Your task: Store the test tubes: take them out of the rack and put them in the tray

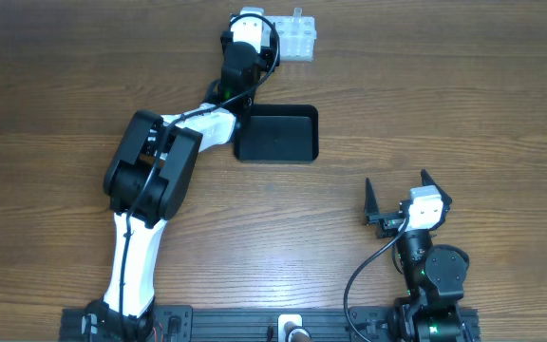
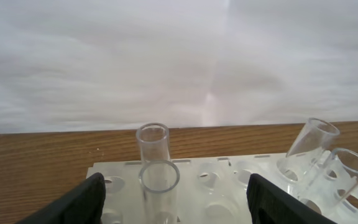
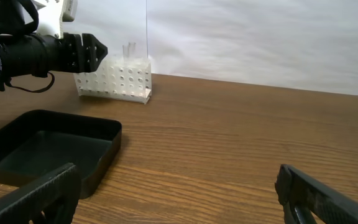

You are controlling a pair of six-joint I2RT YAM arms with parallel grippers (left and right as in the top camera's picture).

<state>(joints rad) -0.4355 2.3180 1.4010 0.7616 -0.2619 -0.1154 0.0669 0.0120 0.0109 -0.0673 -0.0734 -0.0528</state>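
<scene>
A clear plastic rack (image 1: 297,40) stands at the table's far edge, with several clear test tubes (image 2: 160,185) upright or tilted in its holes (image 2: 319,142). My left gripper (image 1: 252,27) hovers at the rack, open, its black fingers (image 2: 86,200) on either side of the two nearest tubes. The black tray (image 1: 278,134) lies empty just in front of the rack; it also appears in the right wrist view (image 3: 48,149). My right gripper (image 1: 402,195) is open near the table's front right, far from both rack (image 3: 114,79) and tray.
A white wall rises directly behind the rack. Bare wooden table (image 1: 444,95) spreads to the right of the tray and across the front. The left arm's white links (image 1: 160,161) stretch diagonally from front left toward the rack, passing the tray's left edge.
</scene>
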